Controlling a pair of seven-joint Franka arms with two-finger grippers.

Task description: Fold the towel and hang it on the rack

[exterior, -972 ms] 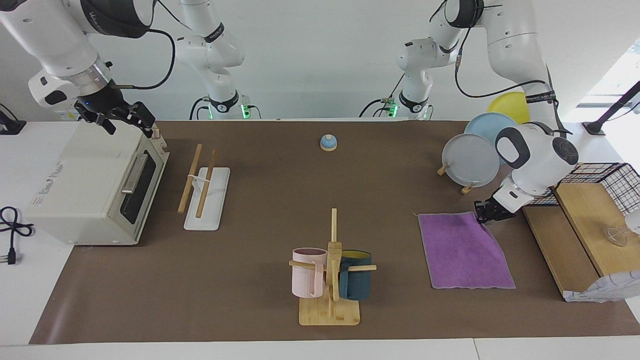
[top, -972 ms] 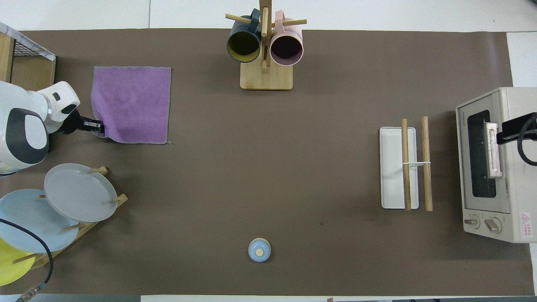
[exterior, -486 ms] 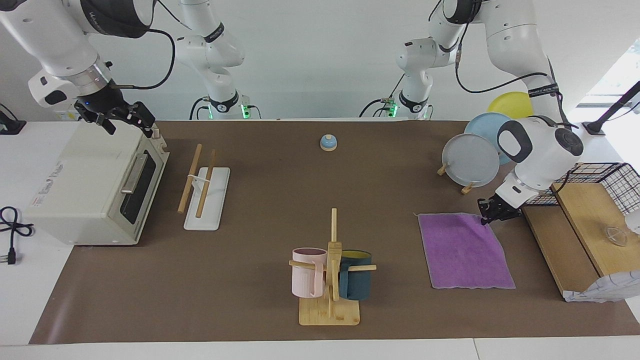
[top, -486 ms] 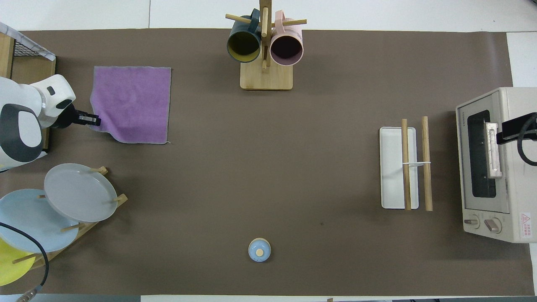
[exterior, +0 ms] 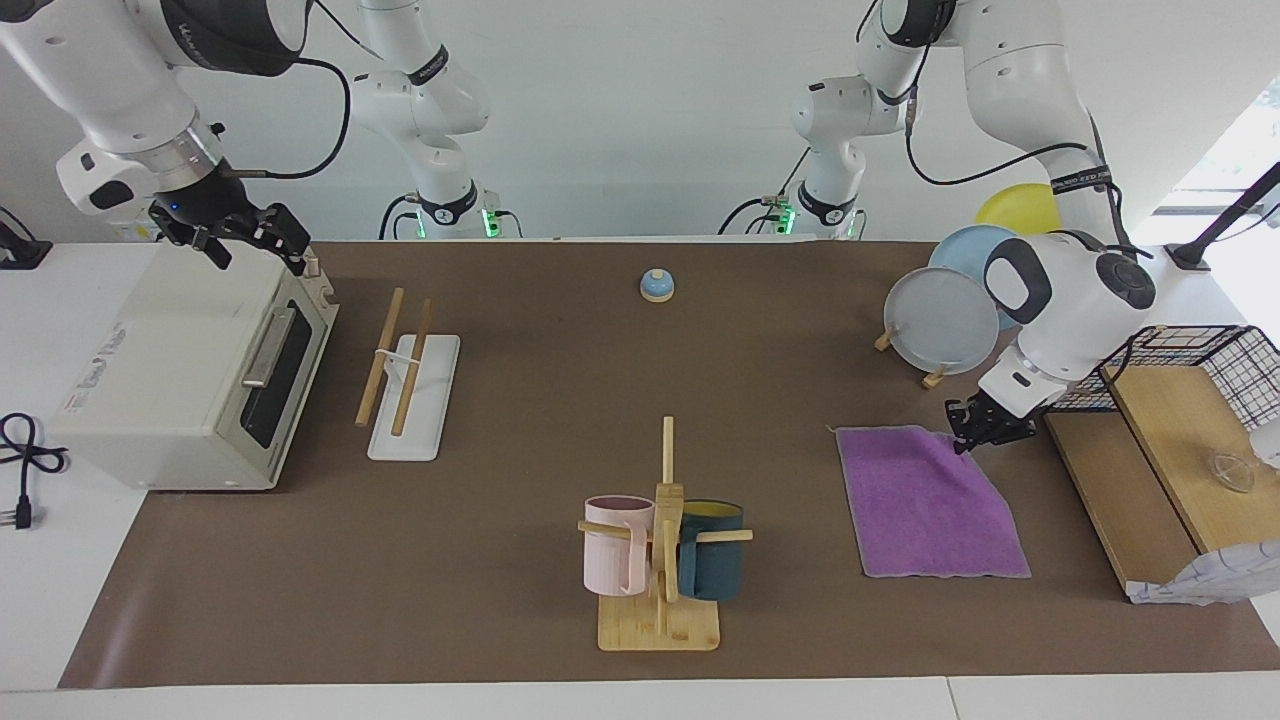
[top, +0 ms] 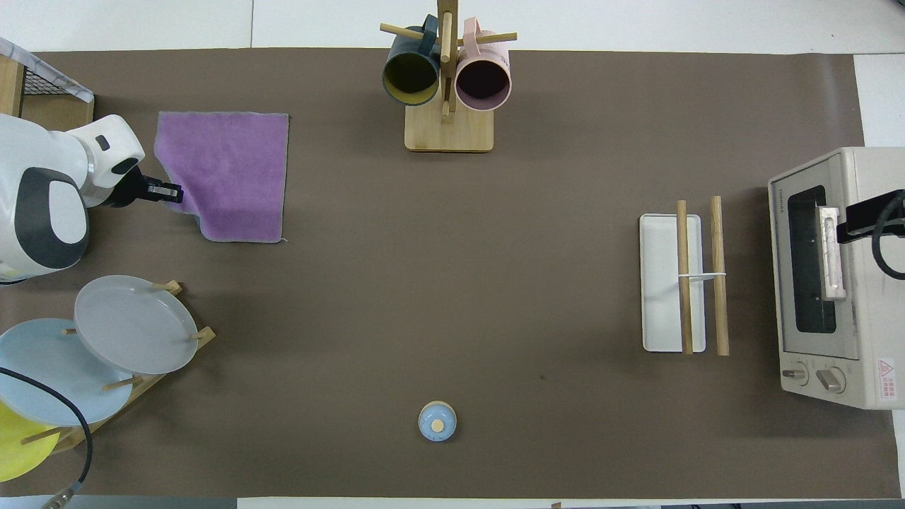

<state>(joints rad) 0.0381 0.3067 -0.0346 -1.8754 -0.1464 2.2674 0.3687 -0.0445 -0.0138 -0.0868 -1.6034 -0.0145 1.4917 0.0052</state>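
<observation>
Towel [exterior: 925, 500] lies purple side up on the brown worktop [exterior: 540, 400], near the edge farthest from the robots, toward the left arm's end. Most of it is flat. One corner, the one nearer the robots and nearest the left arm's end, is pulled up off the worktop. The left gripper [exterior: 968, 432] has that corner, and its jaws are squeezed together on the cloth. In the overhead view the left gripper [top: 172, 192] sits right at the edge of the towel [top: 233, 170], and that edge now slants in.

The rack [exterior: 405, 375] is well apart from the towel, toward the right arm's end of the worktop. It has two long wooden rods on a flat white base, and it stands just beside the toaster oven [exterior: 190, 370]. Nothing hangs on the rods.

The right gripper [exterior: 245, 235] waits over the top of the toaster oven, and its jaws are wide apart with nothing in them.

A mug tree [exterior: 662, 540] with a pink mug and a dark teal mug stands near the farthest edge, in the middle. A stand of plates [exterior: 945, 315] is near the towel, closer to the robots. A small blue bell [exterior: 657, 285] sits near the robots' edge.
</observation>
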